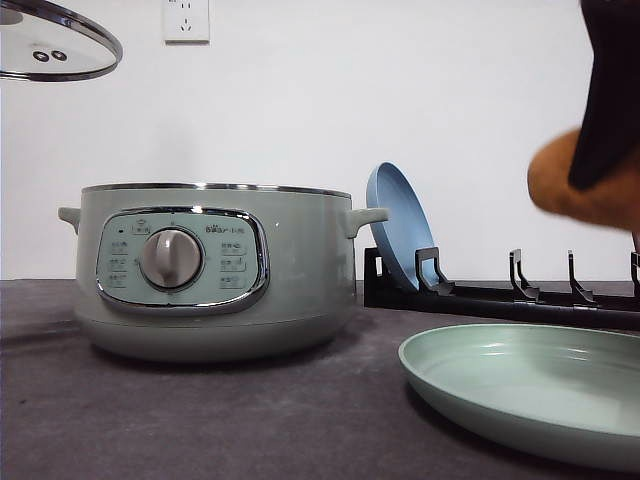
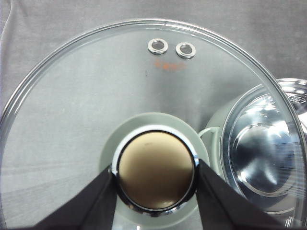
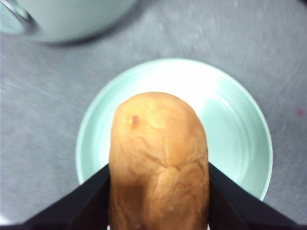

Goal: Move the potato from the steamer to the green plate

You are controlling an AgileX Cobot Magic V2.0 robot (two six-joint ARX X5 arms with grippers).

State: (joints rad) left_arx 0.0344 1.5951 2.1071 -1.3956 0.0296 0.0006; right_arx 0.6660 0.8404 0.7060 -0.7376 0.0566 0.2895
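The orange-brown potato (image 1: 585,190) hangs high at the right, gripped by my right gripper (image 1: 608,120). In the right wrist view the potato (image 3: 158,163) sits between the dark fingers (image 3: 84,199), directly above the green plate (image 3: 235,124). On the table that pale mint plate (image 1: 520,385) lies at the front right. The sage-green steamer (image 1: 215,270) stands open at the left. My left gripper (image 2: 156,184) is shut on the knob (image 2: 156,175) of the glass lid (image 2: 96,96), held up in the air at the top left, lid (image 1: 55,40).
A black dish rack (image 1: 500,295) stands behind the green plate with a blue plate (image 1: 398,225) leaning upright in it. A wall socket (image 1: 186,20) is on the white wall. The steamer's shiny inner pot (image 2: 268,143) shows through the lid.
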